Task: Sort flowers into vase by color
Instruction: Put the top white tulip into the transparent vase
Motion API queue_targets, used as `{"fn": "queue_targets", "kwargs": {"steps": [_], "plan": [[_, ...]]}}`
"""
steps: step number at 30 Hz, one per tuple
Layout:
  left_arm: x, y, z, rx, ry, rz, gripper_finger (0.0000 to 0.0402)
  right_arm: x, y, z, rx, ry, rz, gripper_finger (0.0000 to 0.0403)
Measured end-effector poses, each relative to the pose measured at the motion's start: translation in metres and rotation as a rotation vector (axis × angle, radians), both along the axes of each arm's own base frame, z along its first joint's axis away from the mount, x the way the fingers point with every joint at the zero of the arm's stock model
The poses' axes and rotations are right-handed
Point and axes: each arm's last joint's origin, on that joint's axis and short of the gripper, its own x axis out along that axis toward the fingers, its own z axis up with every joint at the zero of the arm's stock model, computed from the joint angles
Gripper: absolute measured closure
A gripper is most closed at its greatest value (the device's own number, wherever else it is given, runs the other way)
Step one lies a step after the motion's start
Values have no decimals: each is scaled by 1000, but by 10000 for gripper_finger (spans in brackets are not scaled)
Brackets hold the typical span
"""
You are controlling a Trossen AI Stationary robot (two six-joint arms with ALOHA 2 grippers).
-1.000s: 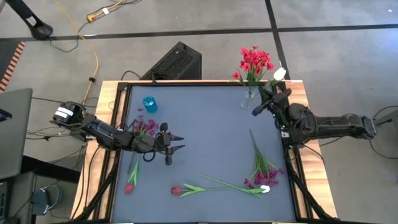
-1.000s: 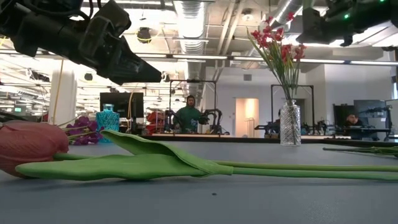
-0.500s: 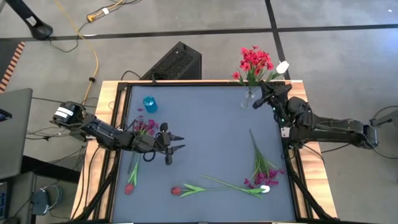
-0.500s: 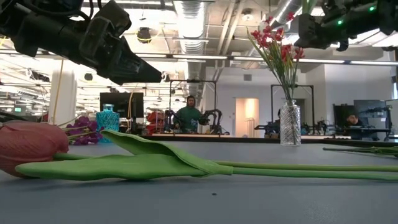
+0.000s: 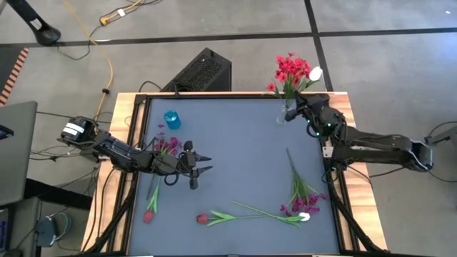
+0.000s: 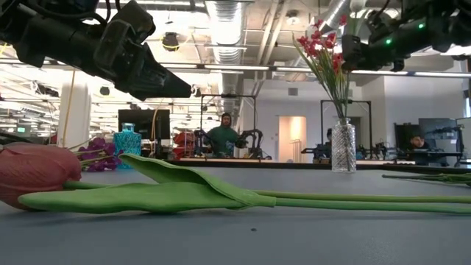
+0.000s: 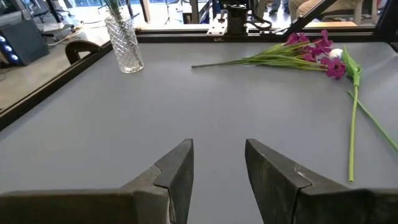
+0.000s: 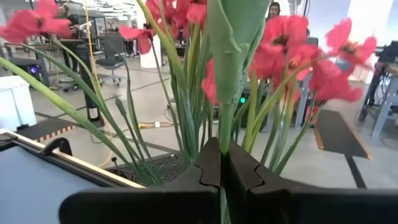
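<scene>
Leaves one red tulip (image 5: 149, 214) flat at the left edge of the mat (image 5: 235, 143), and purple blooms (image 5: 168, 146) under the left arm, near the blue vase (image 5: 172, 119). Holds the left gripper (image 5: 202, 164) spread and empty, low over bare mat left of centre; risks little there beyond brushing the purple blooms on a backward swing. Leaves a second red tulip (image 5: 203, 218) along the near edge, then a purple spray (image 5: 308, 201) with a white bloom (image 5: 305, 218) toward the right. Pinches the green stem of a white tulip (image 5: 315, 73) in the right gripper (image 8: 221, 158), fingers pressed together on it, raised at the far right corner just beside the red flowers (image 5: 291, 70) in the clear vase (image 5: 286, 113). Looks set to drop white among red: a mis-sort by the task's wording, unless headed elsewhere. Could also miss the narrow neck, crowded with stems, and bend the stem against the rim. Could snag the red blooms, touching or nearly so in the right wrist view, and drag them out or tip the vase, standing close to the mat's far edge. Could lose the thin stem by twisting in so small a pinch.
</scene>
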Motion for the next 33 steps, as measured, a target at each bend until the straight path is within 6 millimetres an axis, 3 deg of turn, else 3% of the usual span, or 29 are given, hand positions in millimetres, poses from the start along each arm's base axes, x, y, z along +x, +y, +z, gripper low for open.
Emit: {"fn": "queue_targets", "kwargs": {"steps": [17,33], "plan": [[0,0,0,-1,0,0,267,23,-16,-32,117,97,-35,376],[0,0,-1,2,8,1,267,24,-16,-37,136,141,-35,356]]}}
